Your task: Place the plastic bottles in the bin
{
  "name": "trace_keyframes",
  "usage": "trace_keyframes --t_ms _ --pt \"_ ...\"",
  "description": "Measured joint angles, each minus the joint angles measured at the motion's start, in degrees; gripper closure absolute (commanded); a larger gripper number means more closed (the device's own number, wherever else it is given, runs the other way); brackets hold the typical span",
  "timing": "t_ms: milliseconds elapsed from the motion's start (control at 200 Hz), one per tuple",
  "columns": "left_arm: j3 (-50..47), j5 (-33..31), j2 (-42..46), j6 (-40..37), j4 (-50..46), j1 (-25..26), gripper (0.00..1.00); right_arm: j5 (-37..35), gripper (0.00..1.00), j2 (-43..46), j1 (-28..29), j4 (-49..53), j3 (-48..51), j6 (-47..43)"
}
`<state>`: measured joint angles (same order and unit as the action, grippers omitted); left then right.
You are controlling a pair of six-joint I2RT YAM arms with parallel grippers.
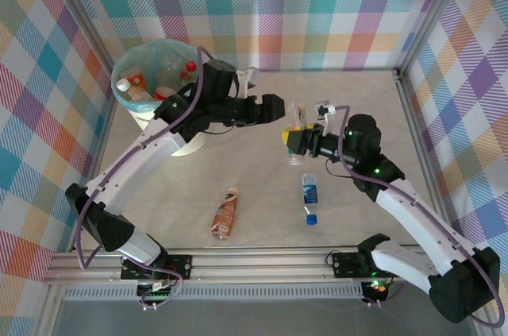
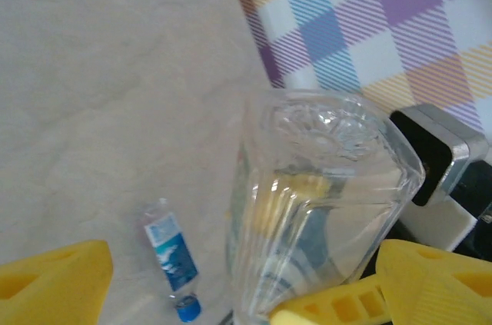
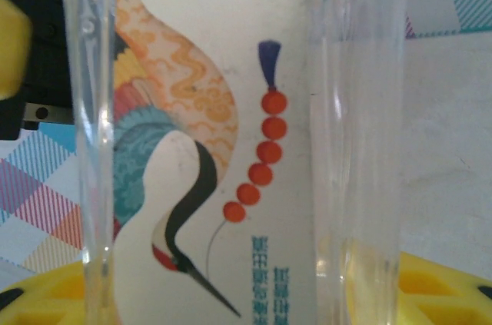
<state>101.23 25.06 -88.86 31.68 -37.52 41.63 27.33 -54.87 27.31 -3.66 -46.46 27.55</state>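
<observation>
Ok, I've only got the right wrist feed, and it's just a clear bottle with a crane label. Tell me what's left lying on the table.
Observer: Two bottles lie on the table, a brown bottle and a blue-capped bottle, both near the arm bases.
Operator: Now give me the left arm.
Observer: The left fingers are open and pointed at the base of your clear bottle, which sits in the gap between them in the left wrist view.
</observation>
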Motion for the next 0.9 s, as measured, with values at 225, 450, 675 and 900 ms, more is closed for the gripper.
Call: trace_keyframes --t_ms 225,450,675,900 --pt "2.4 1.3 -0.3 -2.5 -1.1 2.1 0.10 1.0 0.51 0.6 1.0 2.1 -0.3 -0.4" --pt "2.4 -0.4 -0.3 -4.3 -1.6 2.2 0.14 0.4 0.51 0.6 3.8 4.8 -2.8 -1.7" --pt "4.1 -3.4 -0.3 -6.3 -4.2 2.6 0.20 0.3 0.51 0.3 6.3 6.1 -5.8 -3.6" --pt "5.9 -5.0 -0.9 -7.4 -4.9 2.6 0.30 -1.0 0.49 -0.6 7.6 7.9 -7.1 -5.5"
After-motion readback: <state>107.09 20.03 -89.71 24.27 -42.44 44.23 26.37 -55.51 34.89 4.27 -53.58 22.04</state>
